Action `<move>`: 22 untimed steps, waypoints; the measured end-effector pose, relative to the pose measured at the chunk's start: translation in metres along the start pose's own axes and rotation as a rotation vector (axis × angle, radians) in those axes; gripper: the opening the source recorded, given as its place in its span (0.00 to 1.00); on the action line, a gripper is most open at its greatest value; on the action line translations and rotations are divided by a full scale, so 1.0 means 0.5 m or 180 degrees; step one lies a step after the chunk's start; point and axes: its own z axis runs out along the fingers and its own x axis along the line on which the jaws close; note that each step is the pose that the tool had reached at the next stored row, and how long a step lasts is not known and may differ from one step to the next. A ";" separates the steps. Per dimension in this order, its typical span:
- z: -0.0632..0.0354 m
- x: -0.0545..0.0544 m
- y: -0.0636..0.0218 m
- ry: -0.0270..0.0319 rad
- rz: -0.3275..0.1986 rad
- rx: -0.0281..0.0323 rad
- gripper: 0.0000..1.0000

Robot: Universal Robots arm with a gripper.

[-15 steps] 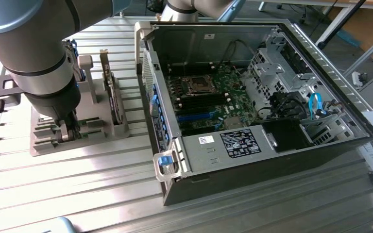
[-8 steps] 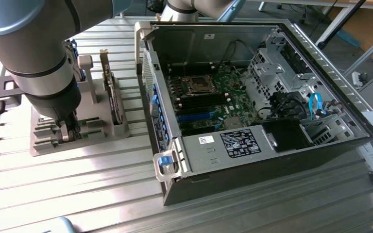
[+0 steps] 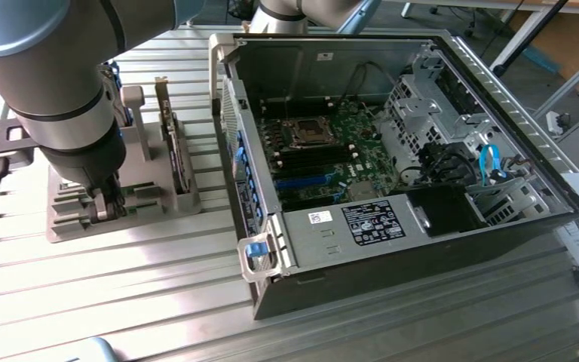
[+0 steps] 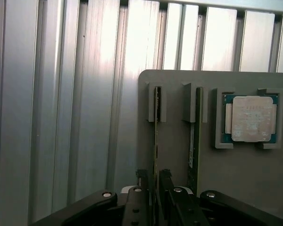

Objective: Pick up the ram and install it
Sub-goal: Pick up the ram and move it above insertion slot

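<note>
Here, the exterior view has one computer case (image 3: pixel 300 60) on the table (image 3: pixel 118 302) and, at the exterior view's left, one grey holder (image 3: pixel 159 207) under the hand (image 3: pixel 106 205). The wrist view counts two sticks, the ram (image 4: pixel 156 127) and its twin (image 4: pixel 194 136), plus one processor chip (image 4: pixel 251 117) in the holder; the hand, part open, straddles the ram, holding nothing.

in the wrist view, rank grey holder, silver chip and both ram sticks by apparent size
1. grey holder
2. silver chip
3. ram stick nearer the chip and ram stick farther from it: thin edge-on strips, alike, unranked
</note>
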 end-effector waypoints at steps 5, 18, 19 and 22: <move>0.000 -0.005 0.000 0.0000 0.0000 0.0000 0.24; 0.004 -0.005 0.000 0.0000 0.0000 -0.0001 0.24; 0.005 -0.005 0.000 0.0000 0.0000 0.0000 0.24; 0.007 -0.005 0.000 0.0000 0.0000 0.0000 0.24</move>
